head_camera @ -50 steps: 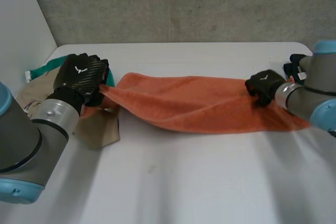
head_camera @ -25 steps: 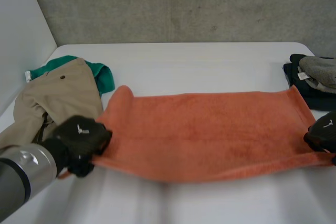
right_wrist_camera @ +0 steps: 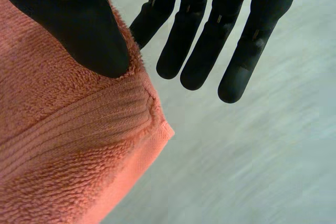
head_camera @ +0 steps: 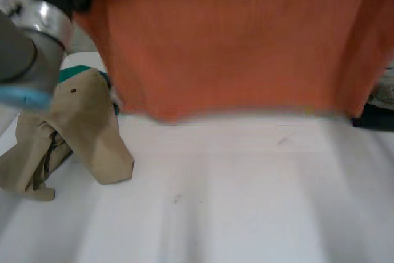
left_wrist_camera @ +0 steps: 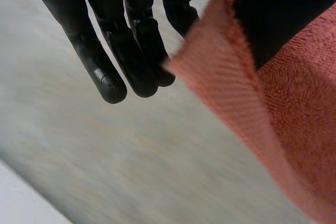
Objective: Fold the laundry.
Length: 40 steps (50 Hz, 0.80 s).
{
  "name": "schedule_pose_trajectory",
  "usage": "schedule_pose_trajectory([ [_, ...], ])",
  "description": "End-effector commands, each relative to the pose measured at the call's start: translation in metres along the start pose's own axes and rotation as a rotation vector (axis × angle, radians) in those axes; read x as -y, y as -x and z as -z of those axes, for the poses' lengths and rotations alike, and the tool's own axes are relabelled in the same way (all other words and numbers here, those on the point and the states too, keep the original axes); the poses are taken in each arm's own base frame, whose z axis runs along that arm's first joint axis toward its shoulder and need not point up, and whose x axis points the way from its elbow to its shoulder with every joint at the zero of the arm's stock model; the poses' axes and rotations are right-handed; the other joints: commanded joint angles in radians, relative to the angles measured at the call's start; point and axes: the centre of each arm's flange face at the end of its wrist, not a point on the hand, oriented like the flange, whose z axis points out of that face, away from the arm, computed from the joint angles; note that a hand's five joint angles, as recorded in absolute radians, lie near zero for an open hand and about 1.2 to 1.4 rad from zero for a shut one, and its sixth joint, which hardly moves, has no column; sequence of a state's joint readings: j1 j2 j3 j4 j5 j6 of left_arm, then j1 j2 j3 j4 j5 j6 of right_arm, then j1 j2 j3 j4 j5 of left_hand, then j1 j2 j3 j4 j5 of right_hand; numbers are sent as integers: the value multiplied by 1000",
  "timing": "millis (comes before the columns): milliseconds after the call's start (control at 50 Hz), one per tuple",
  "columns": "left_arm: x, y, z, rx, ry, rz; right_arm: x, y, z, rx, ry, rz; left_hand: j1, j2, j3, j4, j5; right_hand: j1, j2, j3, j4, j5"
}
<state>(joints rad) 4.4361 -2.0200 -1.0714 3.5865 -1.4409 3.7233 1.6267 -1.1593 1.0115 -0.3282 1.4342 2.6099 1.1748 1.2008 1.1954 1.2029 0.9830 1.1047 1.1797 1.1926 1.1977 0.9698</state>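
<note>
Towel (head_camera: 234,41) above table (head_camera: 234,207) — trousers (head_camera: 86,133) left

One towel (head_camera: 228,41), khaki trousers (head_camera: 86,127), one green garment (head_camera: 75,74).

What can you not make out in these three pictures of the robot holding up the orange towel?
Head view: the orange towel hides the back of the table and most of the dark pile.
Head view: the khaki trousers cover most of the green garment, so its kind is unclear.
Wrist views: the towel hides what backs each thumb of the left robot hand and right robot hand.
</note>
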Motion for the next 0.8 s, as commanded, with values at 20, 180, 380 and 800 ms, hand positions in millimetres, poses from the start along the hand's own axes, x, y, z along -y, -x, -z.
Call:
schedule_pose_trajectory([
  [20, 13, 33, -22, 113, -124, 139, 24, -8, -11, -101, -233, -105, 221, 195, 201, 193, 239, 292, 217, 204, 199, 252],
  [180, -15, 15, -3, 20, 15, 166, -19, 35, 5, 69, -56, -106, 221, 195, 201, 193, 239, 292, 217, 204, 199, 252],
  [380, -82, -44, 60, -182, 269, 195, -106, 93, 52, 278, 235, -103, 221, 195, 201, 193, 239, 292, 217, 204, 199, 252],
  [800, -41, -68, 233, -735, 814, 2, -114, 60, 180, 755, 824, 129, 221, 195, 201, 193, 239, 292, 217, 204, 199, 252],
])
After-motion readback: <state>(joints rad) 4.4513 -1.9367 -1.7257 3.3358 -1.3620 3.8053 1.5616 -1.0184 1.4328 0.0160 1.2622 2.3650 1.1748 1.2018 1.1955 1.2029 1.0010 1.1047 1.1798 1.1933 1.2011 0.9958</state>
